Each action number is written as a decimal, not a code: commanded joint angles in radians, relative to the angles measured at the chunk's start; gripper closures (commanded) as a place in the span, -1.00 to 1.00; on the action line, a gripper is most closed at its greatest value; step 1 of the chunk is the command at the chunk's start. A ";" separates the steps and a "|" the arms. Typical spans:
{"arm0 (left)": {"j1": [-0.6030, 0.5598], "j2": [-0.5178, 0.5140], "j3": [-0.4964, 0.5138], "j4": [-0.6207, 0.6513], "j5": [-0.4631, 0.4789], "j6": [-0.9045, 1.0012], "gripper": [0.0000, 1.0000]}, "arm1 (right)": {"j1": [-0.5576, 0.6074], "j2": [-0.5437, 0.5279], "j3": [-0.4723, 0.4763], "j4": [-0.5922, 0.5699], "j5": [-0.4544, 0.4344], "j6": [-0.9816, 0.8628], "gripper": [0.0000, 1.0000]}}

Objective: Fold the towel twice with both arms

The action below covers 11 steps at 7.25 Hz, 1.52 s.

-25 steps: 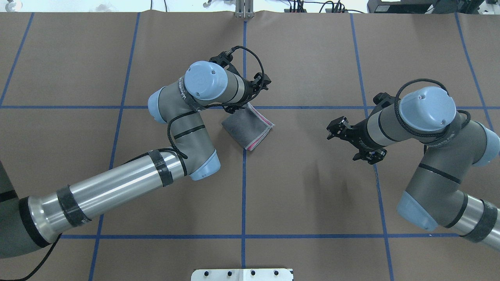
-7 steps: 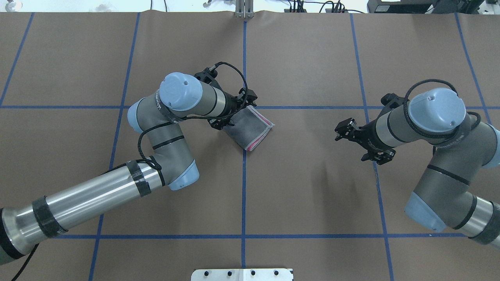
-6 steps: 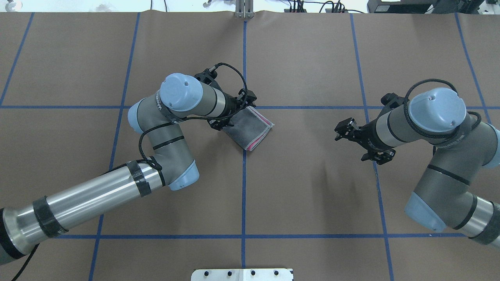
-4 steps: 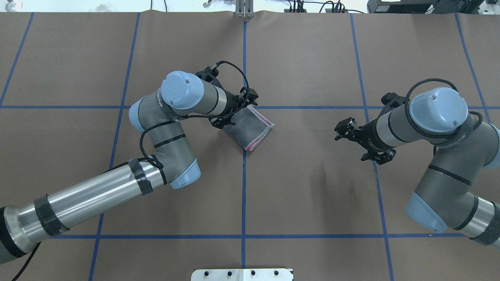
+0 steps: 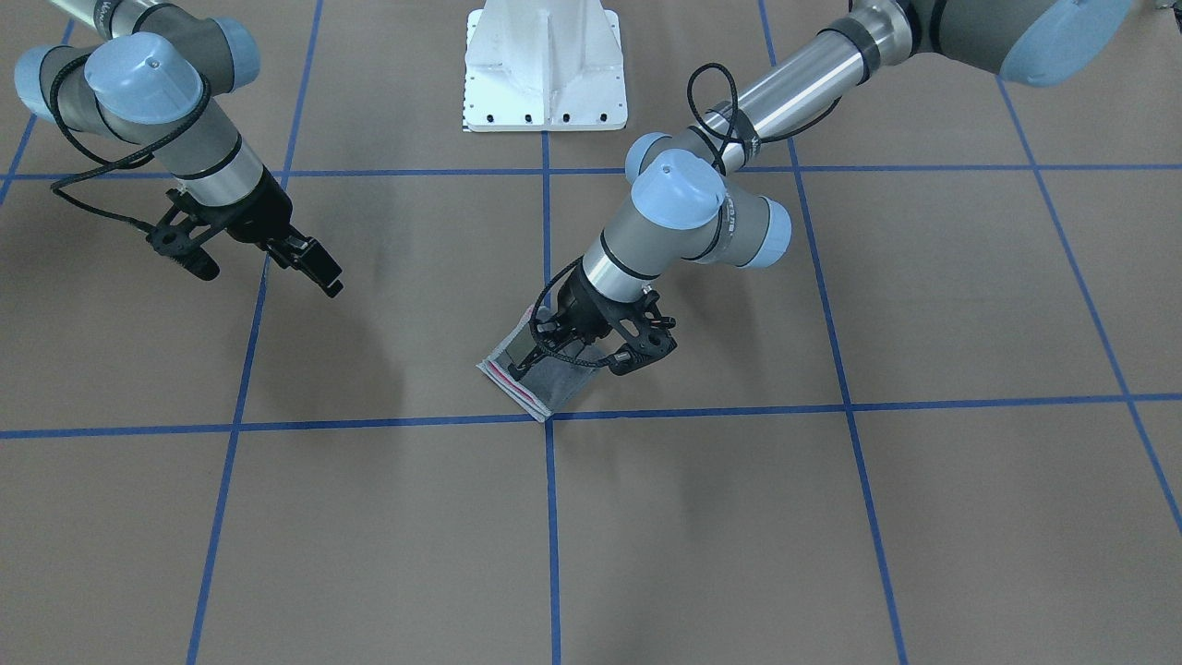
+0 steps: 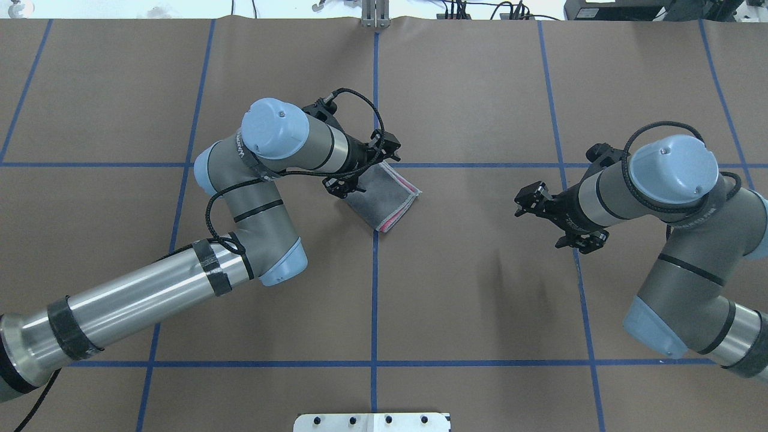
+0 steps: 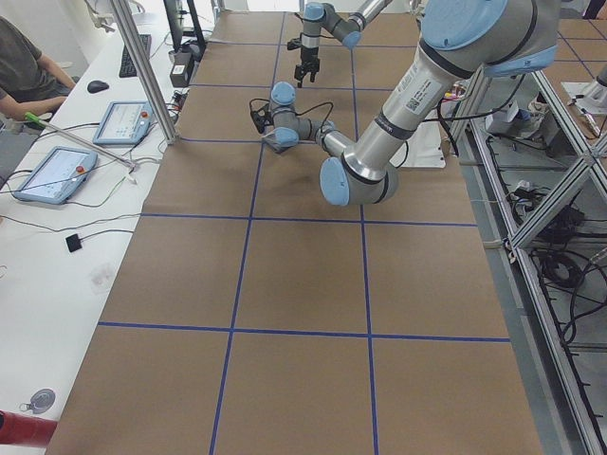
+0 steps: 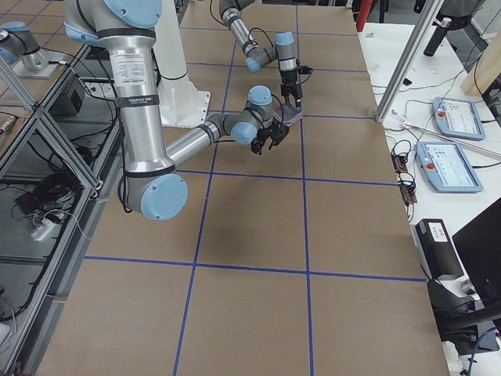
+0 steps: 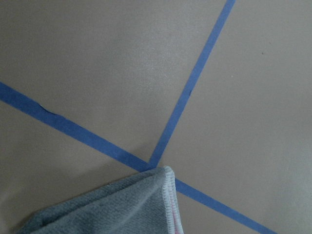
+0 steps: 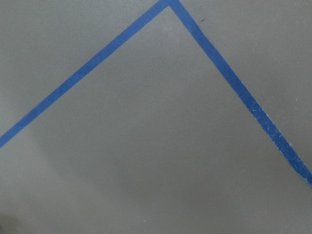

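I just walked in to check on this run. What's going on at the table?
A folding job, seemingly near its end. The towel lies folded as a small grey packet, pink at one edge, by a crossing of blue tape lines. The left end effector is open over its edge; contact is unclear. The right end effector, also open, hangs over the table, well apart.

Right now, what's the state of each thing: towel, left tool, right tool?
towel: folded small, grey face up, pink showing at one edge, lying flat on the table.
left tool: open, low over the towel's far-left edge, fingers spread to either side, gripping nothing.
right tool: open, empty, held above bare table well away from the towel.
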 commanded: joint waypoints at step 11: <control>-0.154 0.450 -0.511 0.075 -0.141 0.104 -1.00 | 0.197 -0.085 0.007 0.004 0.151 -0.204 -1.00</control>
